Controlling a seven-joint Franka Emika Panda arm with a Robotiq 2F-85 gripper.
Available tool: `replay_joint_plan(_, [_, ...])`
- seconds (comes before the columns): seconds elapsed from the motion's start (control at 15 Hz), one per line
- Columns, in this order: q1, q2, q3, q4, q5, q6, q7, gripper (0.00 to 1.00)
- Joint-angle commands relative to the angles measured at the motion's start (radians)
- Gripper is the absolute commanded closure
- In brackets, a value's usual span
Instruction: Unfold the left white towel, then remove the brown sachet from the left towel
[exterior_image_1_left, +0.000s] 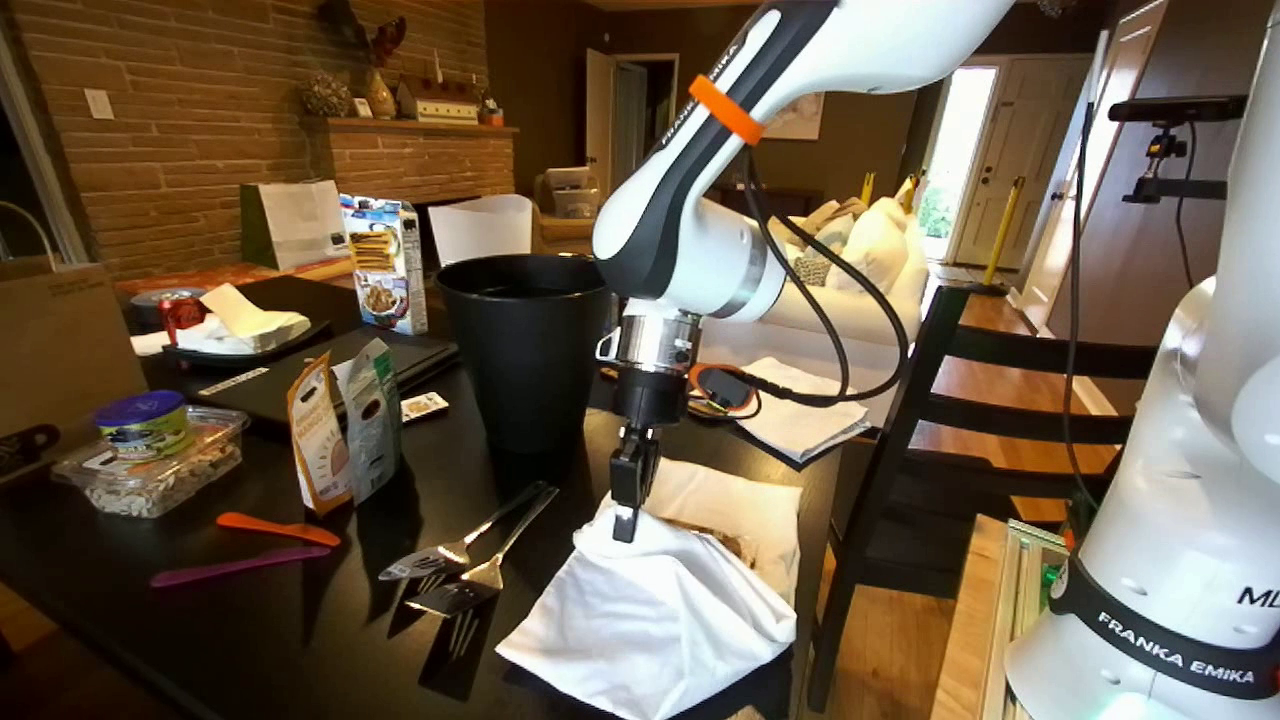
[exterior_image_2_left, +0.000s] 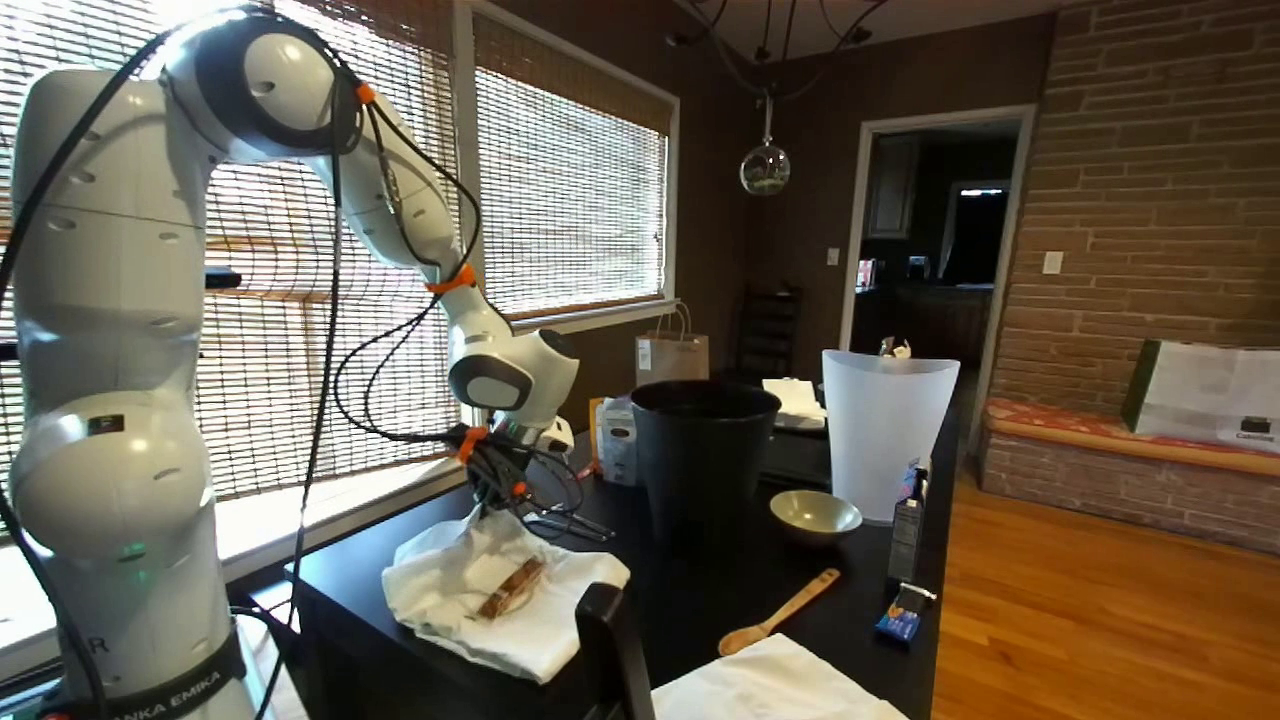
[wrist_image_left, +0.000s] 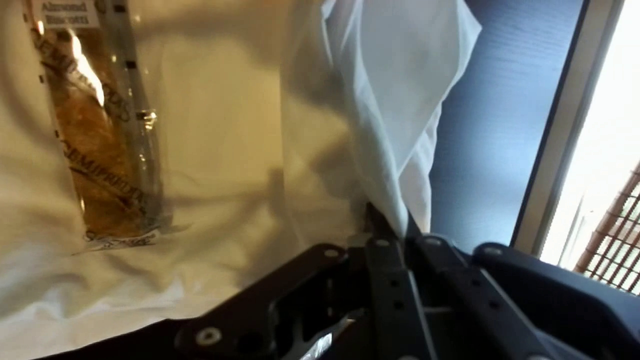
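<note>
Apparently partway through unfolding, the gripper (wrist_image_left: 394, 224) clasps a raised fold of the left white towel (exterior_image_1_left: 650, 620), the brown sachet (wrist_image_left: 100, 145) exposed on the cloth but not yet removed.

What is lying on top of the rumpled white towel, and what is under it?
A brown packet labelled Almond Biscotti lies on the towel. The table shows beside it; what the towel covers underneath cannot be seen.
</note>
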Motion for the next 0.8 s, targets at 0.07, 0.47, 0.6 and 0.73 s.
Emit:
replay_joint_plan(0.07, [0.053, -0.034, 0.003, -0.032, 0.037, -0.007, 0.068, 0.98])
replay_joint_plan(0.47, [0.082, -0.035, 0.006, -0.034, 0.118, -0.054, 0.096, 0.42])
replay_joint_plan(0.6, [0.084, -0.043, 0.002, -0.036, 0.136, -0.081, 0.100, 0.28])
replay_joint_plan(0.73, [0.082, -0.054, -0.006, -0.037, 0.137, -0.101, 0.104, 0.16])
